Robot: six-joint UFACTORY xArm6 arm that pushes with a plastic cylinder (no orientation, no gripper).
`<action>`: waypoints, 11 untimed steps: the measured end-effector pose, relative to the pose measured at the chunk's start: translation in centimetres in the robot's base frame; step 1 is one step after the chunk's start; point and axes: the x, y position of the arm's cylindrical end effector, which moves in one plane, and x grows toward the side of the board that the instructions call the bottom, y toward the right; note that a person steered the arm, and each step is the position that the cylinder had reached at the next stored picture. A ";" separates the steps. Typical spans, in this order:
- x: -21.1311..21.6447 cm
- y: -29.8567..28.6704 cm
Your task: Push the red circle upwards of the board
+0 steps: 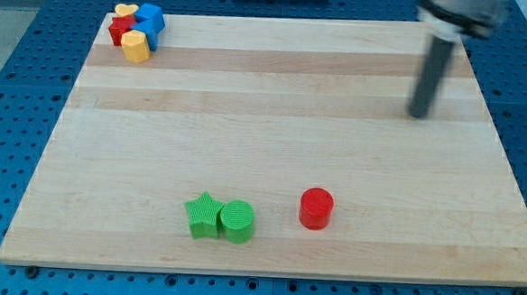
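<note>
The red circle [315, 208] stands on the wooden board [275, 94] toward the view's bottom, right of centre. My tip [418, 115] is at the view's upper right, far above and to the right of the red circle, touching no block. A green star [204, 216] and a green circle [237, 221] sit side by side to the left of the red circle.
A tight cluster sits at the board's top left corner: a yellow heart [124, 12], a blue block [149, 20], a red block [119, 30] and a yellow block [136, 46]. A blue perforated table [13, 107] surrounds the board.
</note>
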 end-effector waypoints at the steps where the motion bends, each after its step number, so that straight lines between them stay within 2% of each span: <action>1: 7.3 5.9; 2: 13.1 4.8; 3: 16.4 -0.9; 5: 16.5 -16.4; 6: 14.4 -22.6; 8: 13.5 -24.2; 11: 11.5 -18.1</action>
